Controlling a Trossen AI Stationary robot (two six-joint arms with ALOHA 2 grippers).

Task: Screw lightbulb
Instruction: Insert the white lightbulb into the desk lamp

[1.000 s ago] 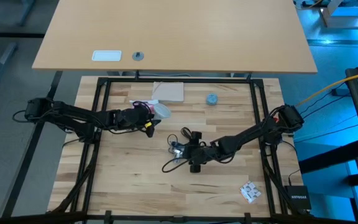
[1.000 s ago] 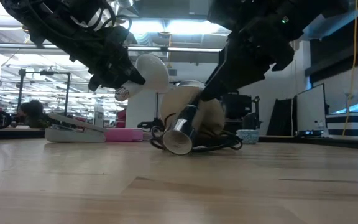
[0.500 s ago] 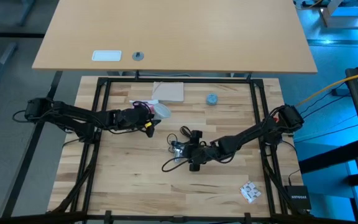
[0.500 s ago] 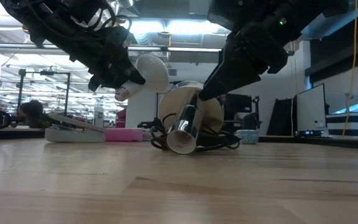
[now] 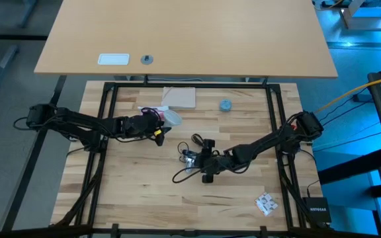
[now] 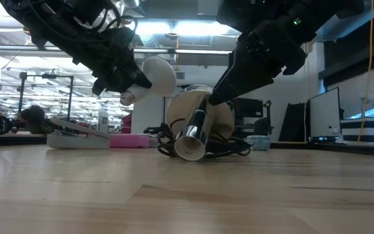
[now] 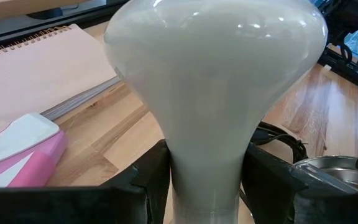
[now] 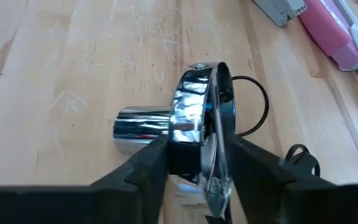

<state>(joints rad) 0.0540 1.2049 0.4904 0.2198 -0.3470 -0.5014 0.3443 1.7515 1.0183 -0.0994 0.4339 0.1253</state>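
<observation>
L hand [image 5: 159, 132] is clamped on the small white frosted lightbulb [image 7: 213, 81], fingers [image 7: 145, 180] on either side of its tapering neck. Bulb is held up off the light wooden counter [image 5: 144, 192], globe twd the back, grey screw base [image 6: 127, 97] pointing down-fwd in low view.

R hand [image 8: 194, 162] sits low at counter centre, fingers [image 8: 138, 165] straddling the round silvery metal socket [image 8: 188, 127] w/ black cord [image 8: 257, 102]. They look closed onto its rim, but can't tell if the grip is firm. Socket lies tilted on its side, open tube end twd the low cam.

Bulb and socket apart, bulb to the L and higher.

Behind: beige spiral notepad [image 5: 179, 97], pink-and-white flat case [image 7: 17, 149], small blue-grey round cap [image 5: 225, 104].
</observation>
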